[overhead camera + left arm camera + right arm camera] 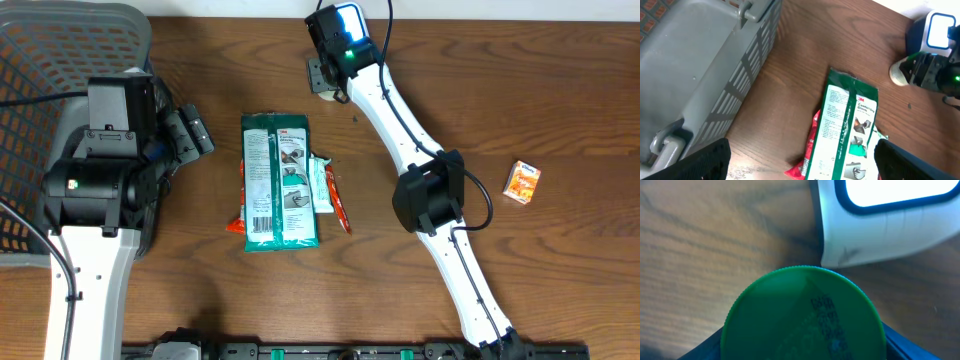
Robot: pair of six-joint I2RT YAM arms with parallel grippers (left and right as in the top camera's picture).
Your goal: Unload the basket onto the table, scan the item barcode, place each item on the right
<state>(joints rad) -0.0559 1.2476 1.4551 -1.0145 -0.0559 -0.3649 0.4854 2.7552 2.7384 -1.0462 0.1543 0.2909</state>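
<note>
the grey basket (40,60) fills the upper left of the overhead view. beside it your left gripper (192,132) has its fingers (705,160) wide apart, with nothing between them. the green package (280,180) lies at the centre. at the top centre, the item with green cap (802,315) sits just beside the lit scanner (875,230), at your right gripper (325,82). whether its fingers clamp the item, you cannot tell.
</note>
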